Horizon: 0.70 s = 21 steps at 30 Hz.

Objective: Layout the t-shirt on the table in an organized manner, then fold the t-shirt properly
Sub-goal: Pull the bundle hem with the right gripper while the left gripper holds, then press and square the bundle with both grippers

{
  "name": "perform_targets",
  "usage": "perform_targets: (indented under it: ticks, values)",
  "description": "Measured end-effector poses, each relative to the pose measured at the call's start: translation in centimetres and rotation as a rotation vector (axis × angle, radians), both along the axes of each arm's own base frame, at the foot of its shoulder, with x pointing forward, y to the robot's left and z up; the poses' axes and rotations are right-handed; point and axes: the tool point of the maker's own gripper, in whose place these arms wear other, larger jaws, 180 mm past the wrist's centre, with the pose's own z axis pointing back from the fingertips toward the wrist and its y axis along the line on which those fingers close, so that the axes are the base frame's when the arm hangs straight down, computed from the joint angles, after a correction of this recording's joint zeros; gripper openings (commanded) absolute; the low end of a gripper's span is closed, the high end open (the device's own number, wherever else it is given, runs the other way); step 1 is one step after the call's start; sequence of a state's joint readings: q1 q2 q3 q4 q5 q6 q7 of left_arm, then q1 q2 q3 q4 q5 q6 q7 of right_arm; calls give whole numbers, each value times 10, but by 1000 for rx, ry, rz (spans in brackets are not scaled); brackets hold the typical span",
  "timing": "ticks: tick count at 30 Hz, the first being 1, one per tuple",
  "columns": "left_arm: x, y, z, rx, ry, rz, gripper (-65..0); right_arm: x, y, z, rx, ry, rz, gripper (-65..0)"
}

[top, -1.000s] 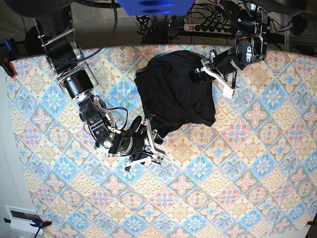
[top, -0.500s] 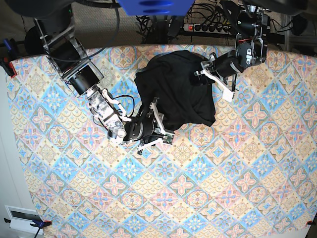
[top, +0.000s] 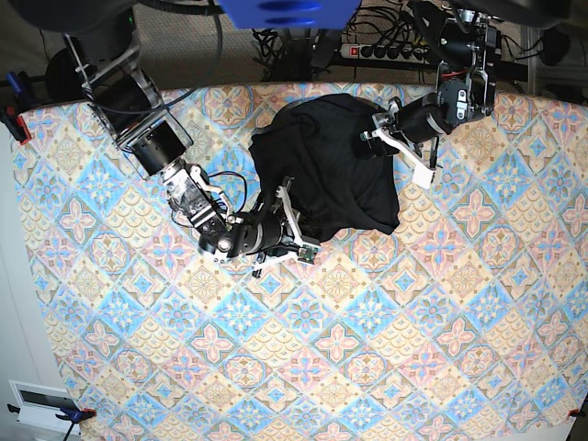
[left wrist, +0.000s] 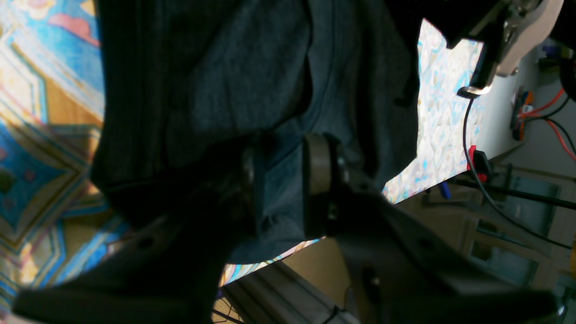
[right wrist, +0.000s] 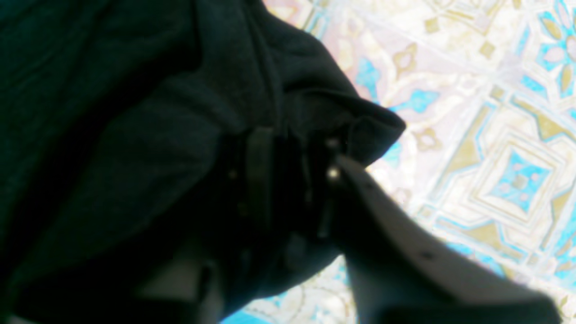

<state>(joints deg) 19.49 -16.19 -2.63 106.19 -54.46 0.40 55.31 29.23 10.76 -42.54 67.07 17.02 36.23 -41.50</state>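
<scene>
T-shirt (top: 326,165) lies bunched in a dark heap on the far-centre worktop (top: 441,312); no sleeve or collar is readable, so no clear heading or long axis, though the heap runs roughly from far edge toward the near side. Layout barely begun, folding untouched. Left tool (left wrist: 281,189) hovers part open above the heap's far right part, holding nothing. Right tool (right wrist: 288,180) sits at the near hem with cloth between its jaws, apparently clamped on it.
</scene>
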Motion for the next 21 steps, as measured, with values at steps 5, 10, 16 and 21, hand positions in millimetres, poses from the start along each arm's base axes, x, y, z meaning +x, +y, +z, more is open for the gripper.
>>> perform_targets:
  ticks: [5,10,16,21]
  values:
    - [0,0,0,0,0,0,-519,1,-1,1,2,0,-4,-649]
    - [0,0,0,0,0,0,-519,9,-4,8,32,-7,-44,-650]
    - [0,0,0,0,0,0,-519,35,-25,24,69,-40,-147,-650]
    - [0,0,0,0,0,0,-519,38,-27,25,79,-37,-167,-650]
